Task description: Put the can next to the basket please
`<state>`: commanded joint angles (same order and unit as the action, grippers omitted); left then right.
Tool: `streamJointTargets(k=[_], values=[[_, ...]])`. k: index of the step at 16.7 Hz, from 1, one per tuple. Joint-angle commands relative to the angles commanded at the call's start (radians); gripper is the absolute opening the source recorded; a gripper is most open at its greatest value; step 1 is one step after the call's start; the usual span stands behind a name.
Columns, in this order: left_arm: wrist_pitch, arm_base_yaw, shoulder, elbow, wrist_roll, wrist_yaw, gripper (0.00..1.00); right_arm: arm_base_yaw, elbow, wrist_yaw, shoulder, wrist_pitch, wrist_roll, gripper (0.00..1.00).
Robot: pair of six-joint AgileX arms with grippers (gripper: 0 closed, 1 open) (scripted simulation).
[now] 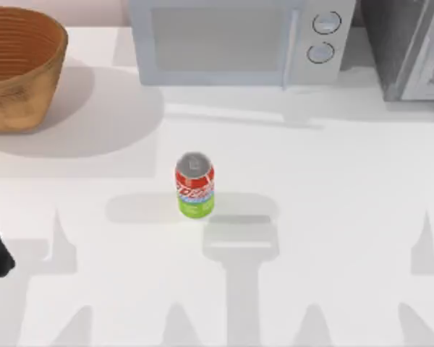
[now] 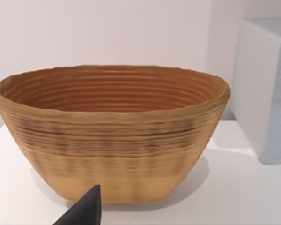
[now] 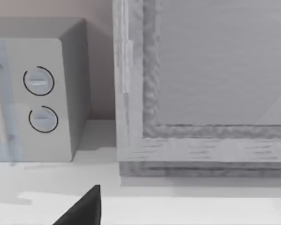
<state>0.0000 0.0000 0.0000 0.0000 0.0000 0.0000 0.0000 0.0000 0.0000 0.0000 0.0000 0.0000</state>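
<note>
1. Two task items sit well apart: the drink can (image 1: pixel 194 185) stands upright mid-table, untouched, while the wicker basket (image 1: pixel 18 69) occupies the far-left corner.
2. Left gripper (image 2: pixel 86 210): a dark finger tip shows in the left wrist view, facing the basket. Whether it is released or clenched cannot be told. It holds nothing visible.
3. Right gripper (image 3: pixel 84 206): a similar dark tip, facing the microwave (image 1: pixel 235 40) and a grey cabinet (image 3: pixel 201 84); state likewise indeterminate.
4. Risk: a tall, narrow can will likely topple and roll if nudged sideways on approach or pinched off-centre.
5. Risk: a long carry leftward (across open table) could end in clipping the basket wall, shoving it.
6. Risk: release above the rim would put the can inside, not beside.
</note>
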Motion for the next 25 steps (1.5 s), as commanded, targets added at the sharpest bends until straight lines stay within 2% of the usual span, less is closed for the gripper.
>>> streamJointTargets(k=[4,8,16,25], values=[[-0.024,-0.013,0.027,0.023,-0.008,0.003,1.00,0.000,0.000,0.000,0.000,0.000,0.000,1.00],[-0.171,-0.080,0.204,0.170,-0.010,0.018,1.00,0.000,0.000,0.000,0.000,0.000,0.000,1.00],[-0.534,-0.243,0.862,0.742,0.087,0.019,1.00,0.000,0.000,0.000,0.000,0.000,0.000,1.00],[-0.849,-0.399,1.392,1.308,0.147,0.019,1.00,0.000,0.000,0.000,0.000,0.000,0.000,1.00]])
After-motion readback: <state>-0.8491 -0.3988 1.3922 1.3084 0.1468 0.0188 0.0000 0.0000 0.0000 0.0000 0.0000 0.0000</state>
